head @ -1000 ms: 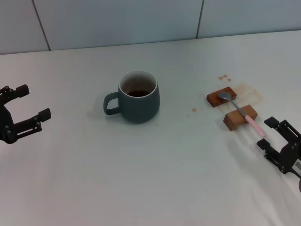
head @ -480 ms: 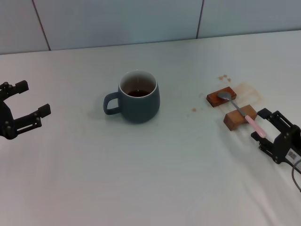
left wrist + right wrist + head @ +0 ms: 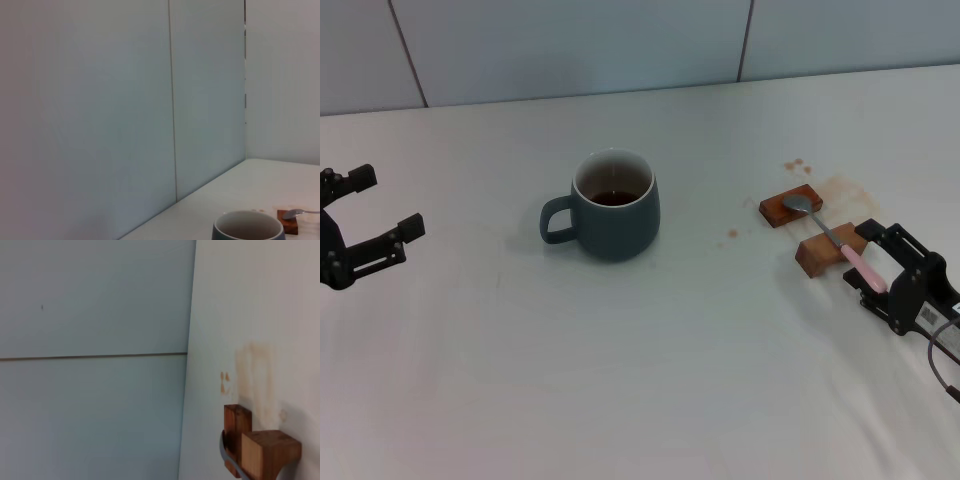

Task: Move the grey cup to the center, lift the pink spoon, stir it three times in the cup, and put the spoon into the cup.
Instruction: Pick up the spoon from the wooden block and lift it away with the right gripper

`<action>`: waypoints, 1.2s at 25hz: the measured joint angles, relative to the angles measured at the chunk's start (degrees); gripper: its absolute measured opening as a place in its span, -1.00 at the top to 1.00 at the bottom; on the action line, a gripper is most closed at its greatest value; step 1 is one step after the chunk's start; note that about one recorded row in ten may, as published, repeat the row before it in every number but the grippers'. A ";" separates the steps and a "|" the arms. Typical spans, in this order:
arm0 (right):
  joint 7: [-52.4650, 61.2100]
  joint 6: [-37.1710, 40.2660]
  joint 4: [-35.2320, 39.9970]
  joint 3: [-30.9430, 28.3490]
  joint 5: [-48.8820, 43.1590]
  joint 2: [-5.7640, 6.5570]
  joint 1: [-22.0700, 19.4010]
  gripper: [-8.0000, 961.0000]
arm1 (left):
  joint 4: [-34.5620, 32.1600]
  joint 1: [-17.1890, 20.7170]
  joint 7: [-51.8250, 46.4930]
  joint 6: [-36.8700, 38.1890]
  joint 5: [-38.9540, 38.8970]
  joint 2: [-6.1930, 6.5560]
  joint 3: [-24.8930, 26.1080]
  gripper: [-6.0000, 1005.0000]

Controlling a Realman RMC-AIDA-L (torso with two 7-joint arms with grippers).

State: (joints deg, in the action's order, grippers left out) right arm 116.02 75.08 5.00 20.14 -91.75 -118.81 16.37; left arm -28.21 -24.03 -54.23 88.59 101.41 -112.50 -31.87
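Cup (image 3: 615, 205): dark blue-grey mug, upright at the centre of the head view, a little left of middle; loop handle points to frame left; whitish inside with brown liquid low in it; its rim also shows at the bottom edge of the left wrist view (image 3: 248, 228).

Spoon (image 3: 837, 238): right of the cup and well apart from it, in the middle right of the head view; silver bowl rests on the farther of 2 wooden blocks (image 3: 790, 206), neck crosses the nearer block (image 3: 829, 251), pink handle runs down and right past that block.

Right gripper (image 3: 872, 268): lower right of the head view, open, 1 finger on each side of the pink handle's end; whether a finger touches the handle cannot be told.

Left gripper (image 3: 378, 208): far left edge of the head view, open, holding nothing, well apart from the cup.

Table (image 3: 650, 370): white; brown stains (image 3: 848, 192) lie beside the blocks at the upper right, with small brown spots (image 3: 795, 164) above them; the stains also show in the right wrist view (image 3: 255, 375), beyond the 2 blocks (image 3: 260, 452).

Wall (image 3: 570, 45): pale grey panels across the top of the head view.
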 joint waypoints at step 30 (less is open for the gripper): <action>-0.51 -1.03 0.04 -0.13 0.00 -0.09 0.14 0.60 | -0.50 -0.41 0.10 0.23 0.01 0.18 0.52 -0.71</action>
State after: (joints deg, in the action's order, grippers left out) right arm 115.52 74.05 5.04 20.00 -91.75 -118.90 16.50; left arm -28.71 -24.44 -54.13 88.82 101.43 -112.32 -31.36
